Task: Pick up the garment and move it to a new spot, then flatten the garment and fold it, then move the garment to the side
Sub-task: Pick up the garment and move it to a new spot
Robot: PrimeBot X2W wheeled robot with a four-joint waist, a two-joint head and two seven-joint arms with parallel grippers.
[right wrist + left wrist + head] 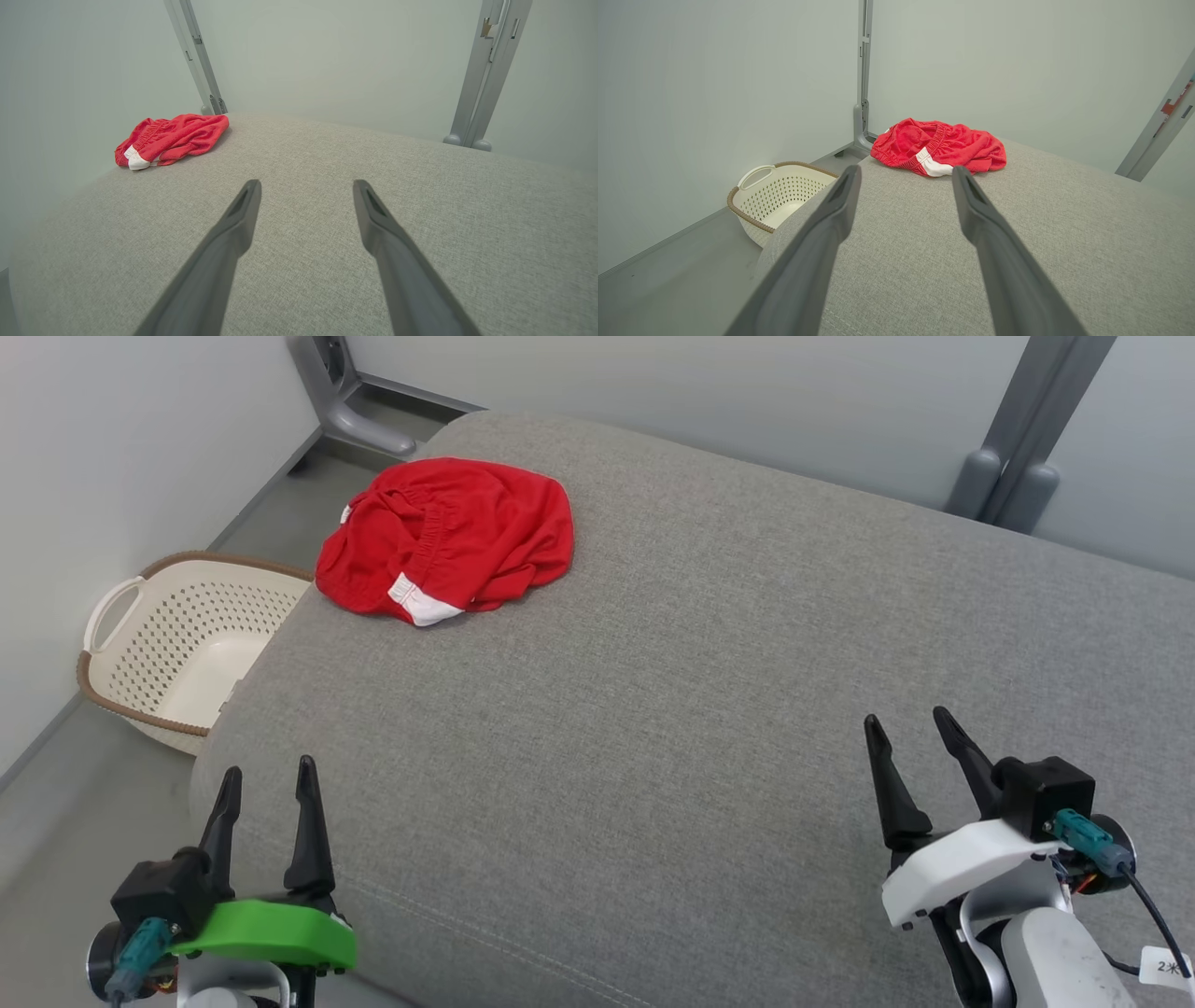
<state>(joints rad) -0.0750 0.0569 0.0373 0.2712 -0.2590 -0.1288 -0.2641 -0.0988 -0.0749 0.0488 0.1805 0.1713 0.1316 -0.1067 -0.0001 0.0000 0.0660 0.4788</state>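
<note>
**Current state.** The garment, a pair of red shorts with a white stripe, lies crumpled on the grey padded surface. It occupies the corner of that surface closest to the laundry basket, which stands on the floor beside it. The heap is not flattened and nothing touches it.

**Pincers.** The left pincer is spread wide and holds nothing. It hovers at the near edge of the surface, on the basket side. The right pincer is also spread and empty, and it is positioned on the side away from the basket.

**Governing relation.** From both pincers the garment lies forward, and from the right one also toward the basket. In the left wrist view it sits almost straight ahead, just beyond the fingertips' line. In the right wrist view it sits far off to one side. The left arm is therefore judged the nearer. The heap's long axis appears to run crosswise, from the basket side away from it, so a forward reach would meet its long near edge.
</note>
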